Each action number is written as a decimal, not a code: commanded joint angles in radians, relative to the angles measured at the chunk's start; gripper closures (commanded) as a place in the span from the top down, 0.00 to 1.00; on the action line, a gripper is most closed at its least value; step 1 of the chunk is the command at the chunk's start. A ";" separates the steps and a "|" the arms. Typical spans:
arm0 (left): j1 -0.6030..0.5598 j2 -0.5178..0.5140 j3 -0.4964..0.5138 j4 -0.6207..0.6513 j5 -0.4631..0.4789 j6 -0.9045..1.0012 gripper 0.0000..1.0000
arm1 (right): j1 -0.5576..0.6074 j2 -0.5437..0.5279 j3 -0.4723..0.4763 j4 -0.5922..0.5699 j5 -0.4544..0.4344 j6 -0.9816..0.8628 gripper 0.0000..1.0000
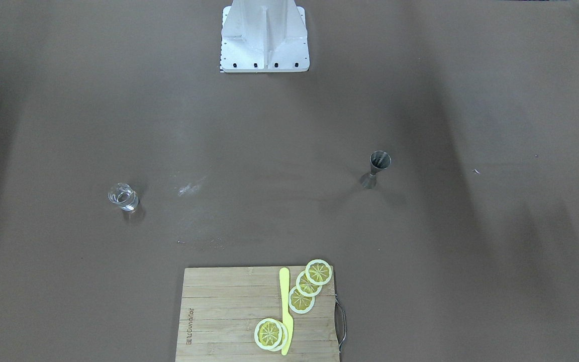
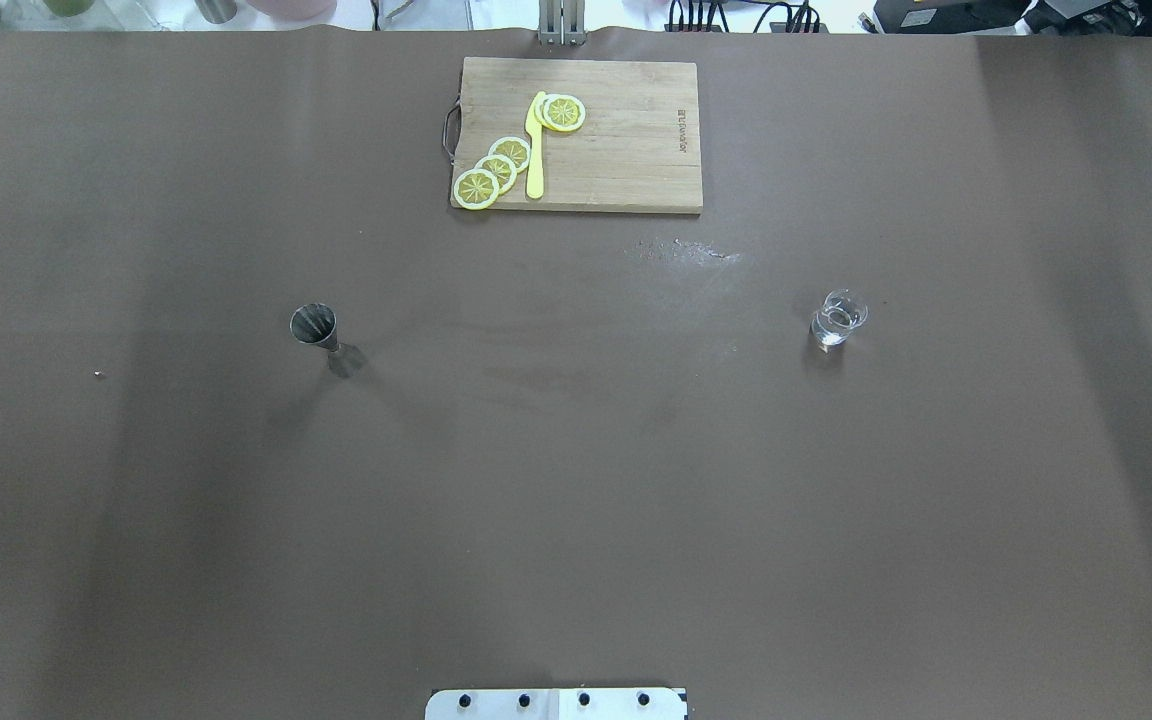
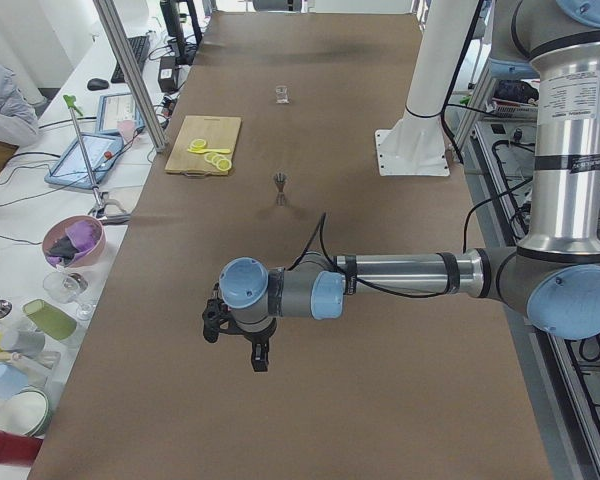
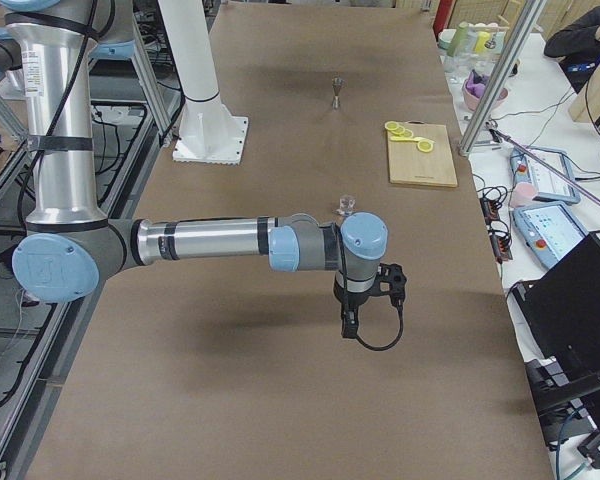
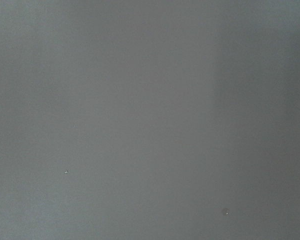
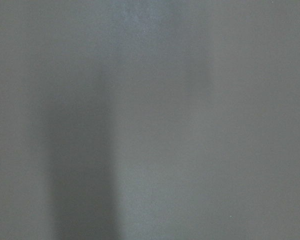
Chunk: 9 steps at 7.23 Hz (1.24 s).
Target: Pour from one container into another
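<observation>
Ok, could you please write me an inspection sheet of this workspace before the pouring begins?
Surface: brown table, with a white smear near the cutting board.
Job's things: metal jigger upright on the robot's left side; glass upright on its right side, seemingly holding clear liquid. Both untouched.
Clutter: cutting board at the far edge, with lemon slices and a yellow knife on it.
Grippers: left gripper and right gripper hover above bare table, away from both containers; jaws cannot be judged.
Cables: black cable loops under the right wrist.
Surroundings: side bench with bowls and cups; a person sits there.
</observation>
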 commanded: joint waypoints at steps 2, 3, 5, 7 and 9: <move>0.000 0.000 0.005 -0.002 0.001 -0.001 0.98 | 0.000 0.001 0.002 0.001 0.002 -0.001 1.00; 0.002 -0.009 0.009 -0.018 0.001 -0.001 0.98 | 0.000 0.001 0.002 -0.001 0.002 -0.001 1.00; 0.008 -0.011 0.008 -0.079 -0.003 -0.001 0.98 | 0.000 0.001 0.000 -0.001 0.003 0.000 1.00; 0.032 -0.011 0.017 -0.166 -0.064 0.002 0.98 | 0.000 -0.001 0.000 -0.001 0.003 0.000 1.00; 0.095 -0.002 0.025 -0.228 -0.229 0.005 0.98 | 0.000 -0.002 0.009 0.001 -0.001 0.000 1.00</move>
